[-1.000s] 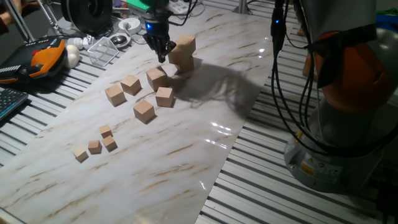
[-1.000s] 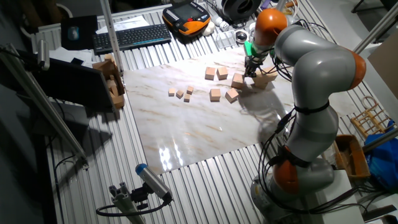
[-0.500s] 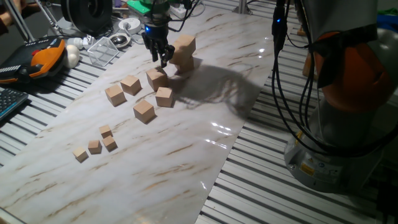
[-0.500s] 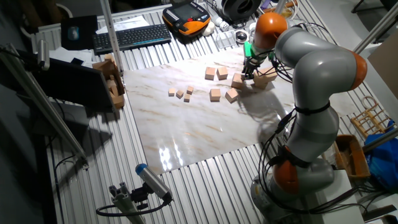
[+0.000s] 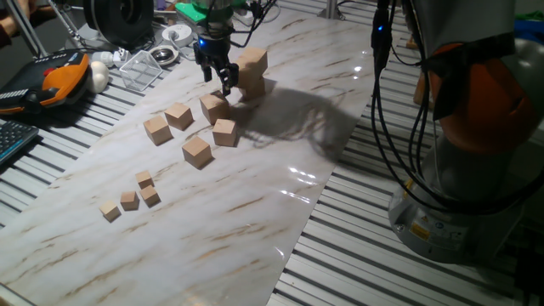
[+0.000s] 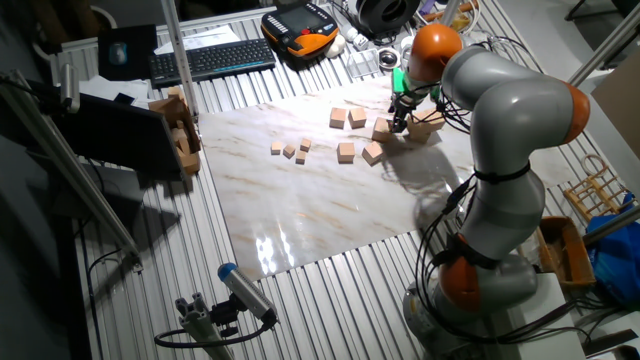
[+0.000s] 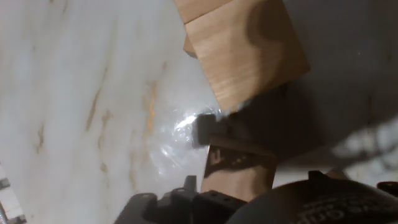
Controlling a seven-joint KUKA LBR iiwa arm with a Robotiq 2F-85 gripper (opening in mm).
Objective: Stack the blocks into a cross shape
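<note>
Tan wooden cube stack [image 5: 252, 71] is standing just beside the black two-finger gripper [image 5: 218, 78], loose cubes lying below on marbled board [image 5: 255, 212].
Other fixed view: gripper [image 6: 399, 119] is hovering between stack and cubes.
Hand view: cube [image 7: 245, 53] is lying ahead; gripper seemingly empty, finger spread unclear.

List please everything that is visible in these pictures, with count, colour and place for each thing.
blocks: five loose, tan, mid-board; more stacked at the far end, count unclear
small cubes: four, tan, near-left on the board
marble board: one, white, on the slatted table
teach pendant: one, orange-black, left
keyboard: one, black, beyond the board
arm: one, grey-orange
pincer: one, dark, empty, above the block beside the stack
</note>
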